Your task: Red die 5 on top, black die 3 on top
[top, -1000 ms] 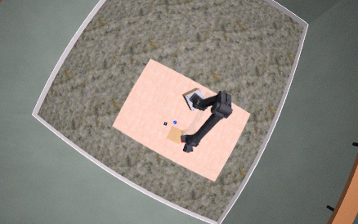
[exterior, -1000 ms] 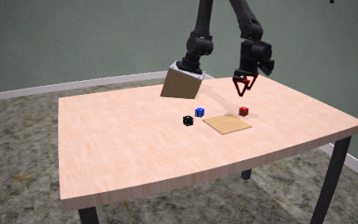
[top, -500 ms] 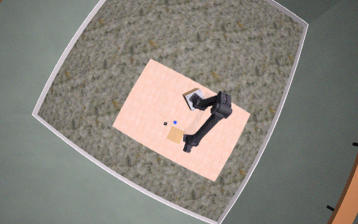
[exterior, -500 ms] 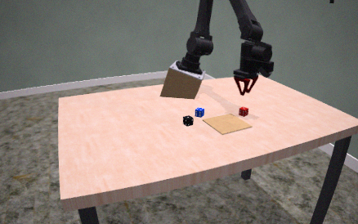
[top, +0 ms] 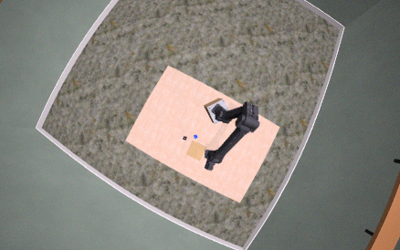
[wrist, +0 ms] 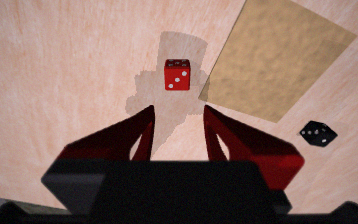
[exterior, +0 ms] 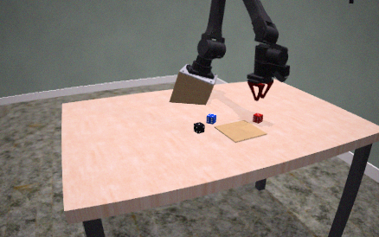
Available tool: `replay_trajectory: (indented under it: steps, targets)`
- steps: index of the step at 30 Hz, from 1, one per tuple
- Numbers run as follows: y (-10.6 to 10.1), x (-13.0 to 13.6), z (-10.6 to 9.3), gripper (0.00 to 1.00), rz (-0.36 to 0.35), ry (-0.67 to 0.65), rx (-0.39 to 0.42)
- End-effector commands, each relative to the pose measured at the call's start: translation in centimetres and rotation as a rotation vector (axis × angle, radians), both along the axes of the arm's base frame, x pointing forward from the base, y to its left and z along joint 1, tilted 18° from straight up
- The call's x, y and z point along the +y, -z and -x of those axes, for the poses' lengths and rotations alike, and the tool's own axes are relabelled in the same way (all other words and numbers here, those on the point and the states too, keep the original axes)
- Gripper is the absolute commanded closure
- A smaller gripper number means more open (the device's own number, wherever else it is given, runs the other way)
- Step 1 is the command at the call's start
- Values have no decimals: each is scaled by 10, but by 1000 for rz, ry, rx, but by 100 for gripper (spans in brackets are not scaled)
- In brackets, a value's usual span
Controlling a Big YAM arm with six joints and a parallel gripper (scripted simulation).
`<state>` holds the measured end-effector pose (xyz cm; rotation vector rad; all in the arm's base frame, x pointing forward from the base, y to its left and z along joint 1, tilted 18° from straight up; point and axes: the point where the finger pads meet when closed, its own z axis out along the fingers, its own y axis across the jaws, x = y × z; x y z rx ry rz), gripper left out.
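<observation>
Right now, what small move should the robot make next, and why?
I'd probably ease the jaws down and slightly forward around the red die. They stand partly open above the table with nothing between them, and in the wrist view the die lies just ahead, lined up with their gap. It sits beside the mat, so it needs picking up.
</observation>
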<state>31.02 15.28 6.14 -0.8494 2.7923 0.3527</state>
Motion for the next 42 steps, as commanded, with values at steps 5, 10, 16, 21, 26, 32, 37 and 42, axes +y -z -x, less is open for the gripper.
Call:
replay_trajectory:
  steps: [5, 10, 16, 21, 26, 32, 37, 42]
  targets:
    - [-8, 7, -8, 56, -12, -3, -35]
    - [-8, 7, -8, 56, -12, -3, -35]
    - [-7, 7, -8, 56, -11, -2, -32]
    - [2, 6, -3, 56, -3, 2, -9]
    - [4, 7, -5, 56, -5, 7, -12]
    - [10, 8, -3, 56, -3, 7, -7]
    - [16, 10, -4, 56, -4, 7, -8]
    - [23, 13, -6, 56, -4, 7, -10]
